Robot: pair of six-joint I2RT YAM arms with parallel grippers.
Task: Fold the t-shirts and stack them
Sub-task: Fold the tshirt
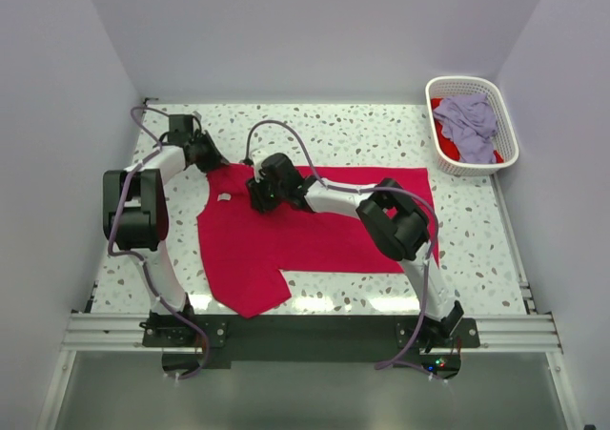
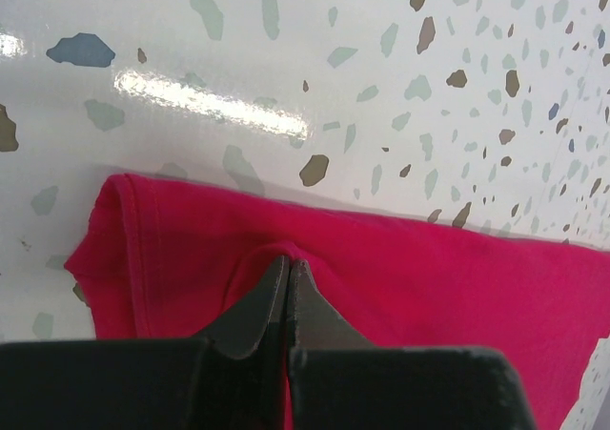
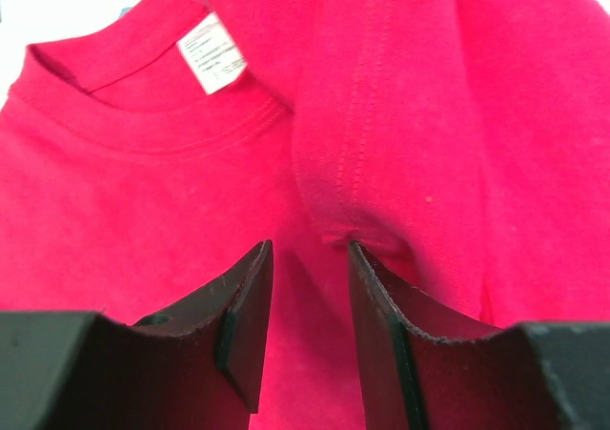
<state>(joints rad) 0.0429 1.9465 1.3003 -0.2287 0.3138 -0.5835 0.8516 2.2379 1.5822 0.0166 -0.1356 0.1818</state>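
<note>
The left gripper (image 2: 288, 262) is clamped on an edge of the red t-shirt (image 1: 286, 244), while the right gripper (image 3: 307, 251) is partly open over a fold near its collar.

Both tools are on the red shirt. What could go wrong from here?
1. The left tool is shut on a thin pinch of the red t-shirt near a hemmed edge; a pull could slip it free.
2. The right tool is open over bunched cloth; closing there might grab extra layers and leave a crooked fold.
</note>
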